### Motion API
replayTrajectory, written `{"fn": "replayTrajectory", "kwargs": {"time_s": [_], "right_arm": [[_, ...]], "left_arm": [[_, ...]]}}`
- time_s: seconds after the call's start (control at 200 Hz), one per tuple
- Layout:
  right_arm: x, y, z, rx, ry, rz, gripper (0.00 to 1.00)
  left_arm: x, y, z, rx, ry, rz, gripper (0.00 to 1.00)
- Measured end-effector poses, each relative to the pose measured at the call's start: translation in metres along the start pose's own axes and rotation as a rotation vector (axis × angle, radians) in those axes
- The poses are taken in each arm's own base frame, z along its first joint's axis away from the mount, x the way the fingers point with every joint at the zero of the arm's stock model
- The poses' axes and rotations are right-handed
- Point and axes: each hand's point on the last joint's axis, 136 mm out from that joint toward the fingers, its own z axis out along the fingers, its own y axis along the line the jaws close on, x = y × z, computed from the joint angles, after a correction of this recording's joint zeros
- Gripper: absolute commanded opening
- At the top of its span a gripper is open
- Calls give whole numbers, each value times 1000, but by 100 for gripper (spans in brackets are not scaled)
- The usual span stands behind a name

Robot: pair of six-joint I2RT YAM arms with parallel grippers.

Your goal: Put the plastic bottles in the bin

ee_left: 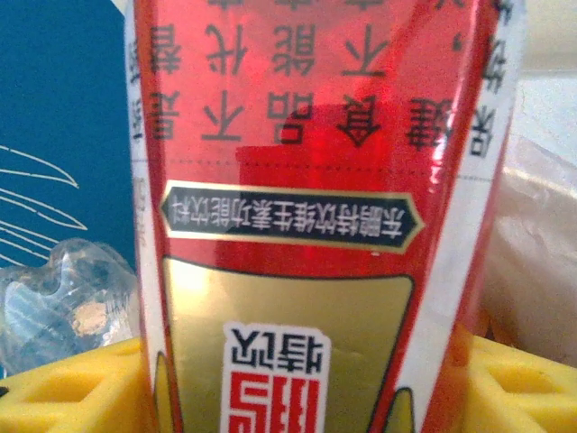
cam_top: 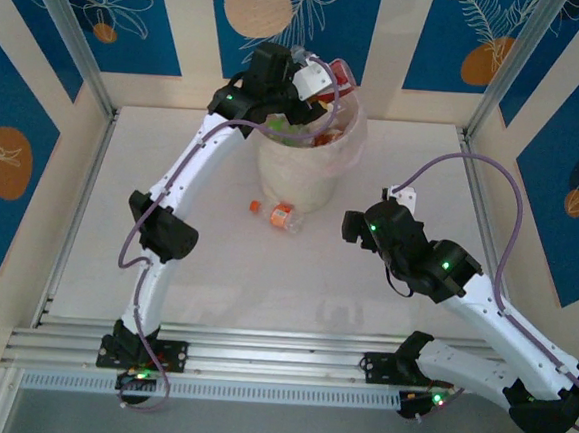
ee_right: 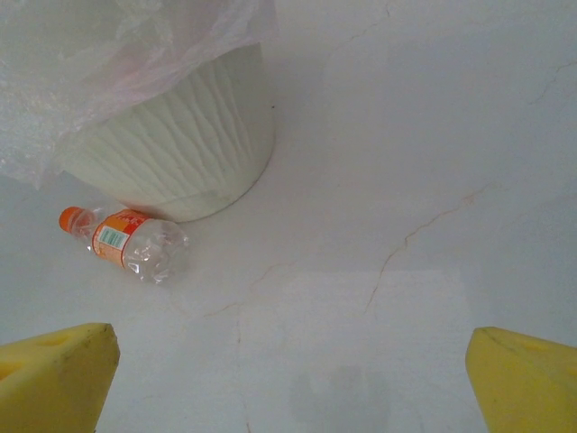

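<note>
Task nearly complete: bin holds several plastic bottles; left end effector grips a red-labelled bottle above its rim; one orange-capped bottle lies on the counter just beside the bin's base, right end effector spread wide nearby.

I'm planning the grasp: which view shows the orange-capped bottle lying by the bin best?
The right wrist view: the orange-capped bottle lies whole and close, with cap, label and clear body distinct. The top external view shows it small, at the base of the bin.
</note>
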Motion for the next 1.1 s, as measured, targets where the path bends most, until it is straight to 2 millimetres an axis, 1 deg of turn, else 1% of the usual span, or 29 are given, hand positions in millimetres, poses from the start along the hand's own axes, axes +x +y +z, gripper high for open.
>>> {"fn": "replayTrajectory", "kwargs": {"time_s": [0.13, 0.205, 0.275, 0.475, 0.685, 0.91, 1.095], "right_arm": [[0, 0, 0, 0, 0, 0, 99], [0, 0, 0, 0, 0, 0, 99], [0, 0, 0, 0, 0, 0, 99], [0, 0, 0, 0, 1, 0, 99], [1, 0, 0, 2, 2, -2, 99], [1, 0, 0, 2, 2, -2, 99], [0, 0, 0, 1, 2, -2, 99]], "left_arm": [[4, 0, -1, 2, 19, 13, 76], [7, -1, -1, 0, 34, 21, 86], [10, 0, -1, -4, 47, 26, 91], [12, 4, -1, -26, 62, 29, 92], [16, 8, -2, -51, 80, 35, 90], [31, 9, 5, -74, 128, 33, 90], [35, 20, 6, -141, 153, 27, 91]]}}
